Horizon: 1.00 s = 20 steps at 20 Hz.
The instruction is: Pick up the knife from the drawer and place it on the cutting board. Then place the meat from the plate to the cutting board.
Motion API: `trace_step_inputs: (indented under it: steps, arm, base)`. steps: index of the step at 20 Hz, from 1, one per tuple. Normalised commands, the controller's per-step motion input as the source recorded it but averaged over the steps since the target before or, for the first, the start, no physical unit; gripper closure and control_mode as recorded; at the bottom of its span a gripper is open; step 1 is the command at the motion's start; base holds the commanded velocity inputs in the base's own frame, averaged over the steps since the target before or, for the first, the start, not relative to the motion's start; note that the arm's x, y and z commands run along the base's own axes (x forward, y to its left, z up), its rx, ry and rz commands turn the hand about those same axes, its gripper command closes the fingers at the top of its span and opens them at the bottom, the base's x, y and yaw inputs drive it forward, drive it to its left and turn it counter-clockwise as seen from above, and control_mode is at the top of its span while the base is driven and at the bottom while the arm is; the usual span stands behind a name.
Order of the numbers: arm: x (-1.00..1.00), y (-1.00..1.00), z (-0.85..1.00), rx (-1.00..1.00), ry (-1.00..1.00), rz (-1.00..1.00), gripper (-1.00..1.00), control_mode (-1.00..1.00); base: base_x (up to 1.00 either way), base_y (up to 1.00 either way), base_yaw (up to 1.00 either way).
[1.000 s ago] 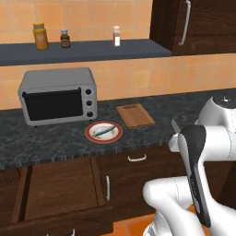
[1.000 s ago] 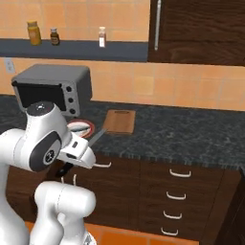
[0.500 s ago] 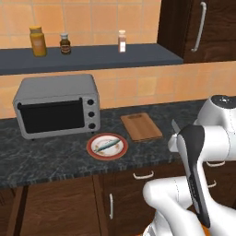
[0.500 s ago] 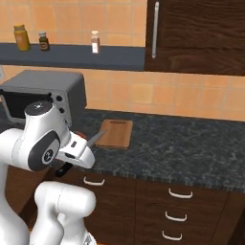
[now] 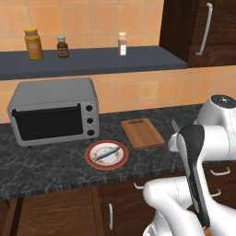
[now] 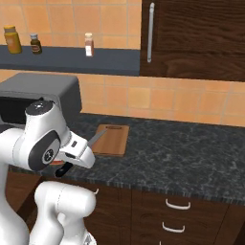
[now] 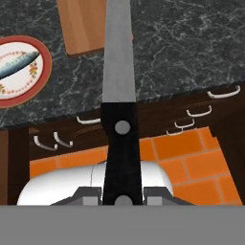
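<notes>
The pincer (image 7: 122, 195) is clamped on the black handle of the knife (image 7: 118, 72), whose silvery blade runs up the centre of the hand view toward the cutting board (image 7: 86, 24) at top. In the left base view the board (image 5: 142, 133) lies bare at centre, just right of the plate (image 5: 107, 154) carrying the meat (image 5: 108, 153), all on the dark table (image 5: 46, 166) in front of the toaster oven (image 5: 53, 110). The knife-carrying step looks underway; next, lowering the blade flat onto the board, then releasing.

Black-handled knife (image 7: 118, 95) in jaws; meat (image 5: 107, 153) on plate (image 5: 92, 159).
</notes>
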Motion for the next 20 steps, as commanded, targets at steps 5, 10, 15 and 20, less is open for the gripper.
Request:
trace_step_inputs:
  steps: [5, 10, 15, 20]
  arm:
    - [0.00, 0.00, 0.00, 0.00, 0.00, 0.00, 1.00, 1.00]
    - [0.00, 0.00, 0.00, 0.00, 0.00, 0.00, 1.00, 1.00]
    - [0.13, 0.00, -0.02, 0.00, 0.00, 0.00, 1.00, -1.00]
    - [0.62, 0.00, -0.04, 0.00, 0.00, 0.03, 1.00, -1.00]
  base:
    - [0.02, -0.02, 0.00]
    - [0.00, 0.00, 0.00]
    - [0.00, 0.00, 0.00]
    - [0.00, 0.00, 0.00]
